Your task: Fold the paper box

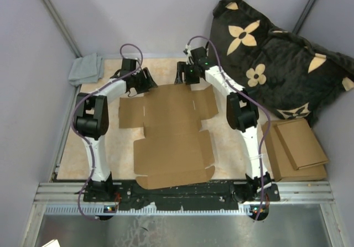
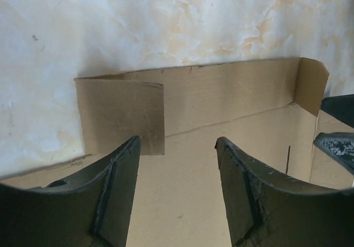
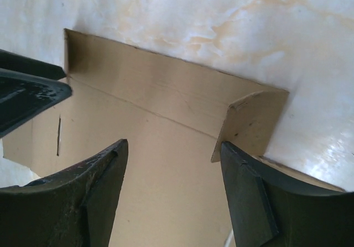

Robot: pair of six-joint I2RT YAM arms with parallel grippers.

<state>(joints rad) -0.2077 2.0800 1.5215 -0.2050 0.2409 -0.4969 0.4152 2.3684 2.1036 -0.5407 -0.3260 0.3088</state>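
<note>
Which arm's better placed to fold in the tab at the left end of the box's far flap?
Left, probably. The left gripper is open over the box with that tab just ahead of it. The right gripper, also open, faces the flap's other end.

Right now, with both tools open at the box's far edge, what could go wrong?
1. Neither the left tool nor the right tool grips the paper box; a push on its far panel could slide the sheet.
2. The end flap stands close to the right tool and might get crushed.
3. Each wrist view shows the other tool nearby; they could collide.
</note>
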